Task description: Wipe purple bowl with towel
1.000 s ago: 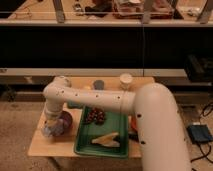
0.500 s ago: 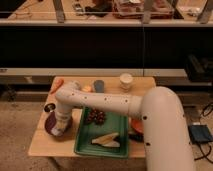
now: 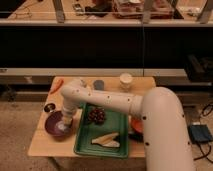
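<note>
Your gripper (image 3: 65,121) is down inside the purple bowl (image 3: 51,128), at the end of the white arm (image 3: 107,101) that reaches in from the lower right and bends down near the table's left side. You cannot tell from this view whether the gripper is parted or clamped on anything; its tip merges with a pale patch in the middle of the bowl, which looks like the towel (image 3: 61,128), though its edges are not clear.

The purple bowl sits upright on the front left part of the wooden table (image 3: 42,144), just beside the left edge of the green tray (image 3: 85,142). On the tray you have a dark, knobbly cluster (image 3: 97,116) at the back, under the arm, and a pale, elongated item (image 3: 107,140) lying flat towards the front.

Behind the bowl, near the table's left edge, lies a small dark round object (image 3: 49,107). Further back at the left corner lies an orange, carrot-like item (image 3: 56,85). Along the back edge stand a grey-blue cup (image 3: 98,84) and, to its right, a pale lidded cup (image 3: 126,81). To the right of the tray an orange-red object (image 3: 135,125) shows partly behind the arm. A blue object (image 3: 200,134) lies on the floor to the right of the table.
</note>
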